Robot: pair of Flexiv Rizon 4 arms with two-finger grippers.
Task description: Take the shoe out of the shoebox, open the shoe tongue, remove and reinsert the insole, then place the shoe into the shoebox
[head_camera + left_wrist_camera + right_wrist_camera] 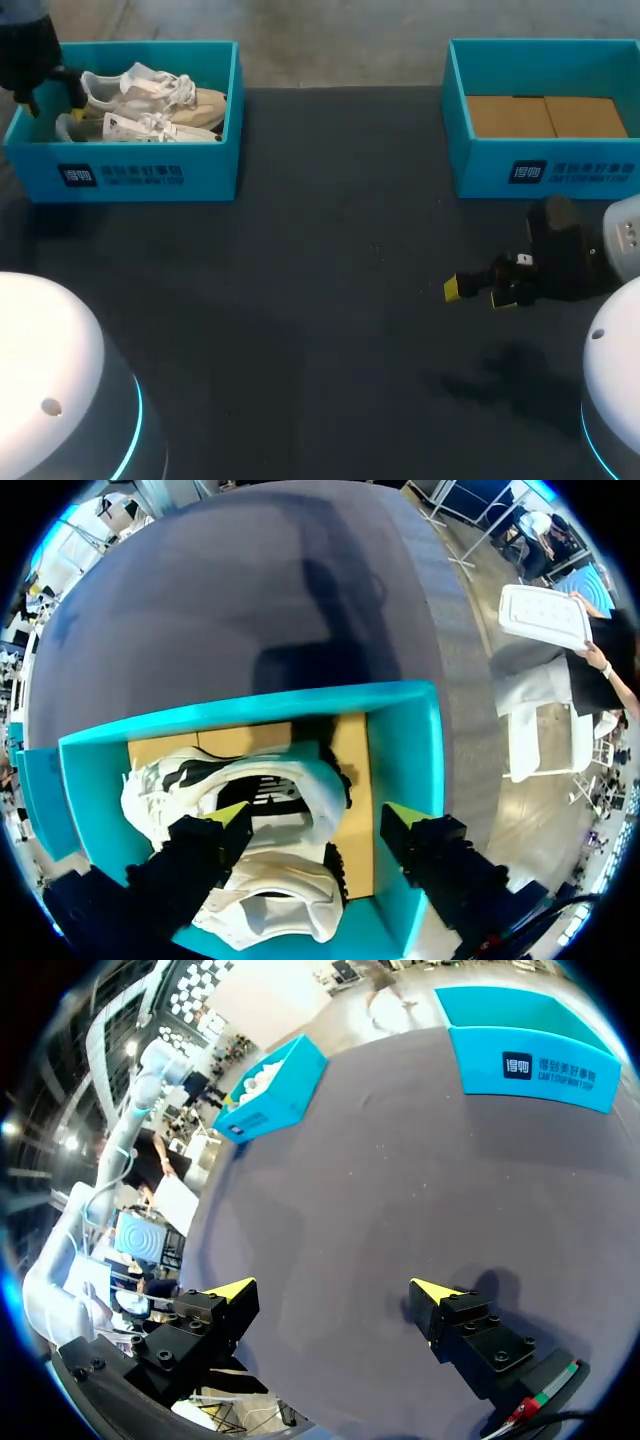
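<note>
Left gripper (318, 818): fingers apart, above the shoebox (400, 740); partly cut off in head view.
Shoe (270, 780): under this gripper, inside shoebox, partly hidden by one finger; contact unclear.
Right gripper (333, 1290): fingers apart, above table (380, 1160).

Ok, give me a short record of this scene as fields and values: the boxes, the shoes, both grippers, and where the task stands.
left shoebox: teal, holds the shoes
shoes: white and beige, lying inside the left shoebox
right shoebox: teal, only its brown cardboard floor shows
left gripper: open, over the shoes in the left shoebox
right gripper: open, holding nothing, above the bare table
task stage: shoe not yet out of the box
</note>
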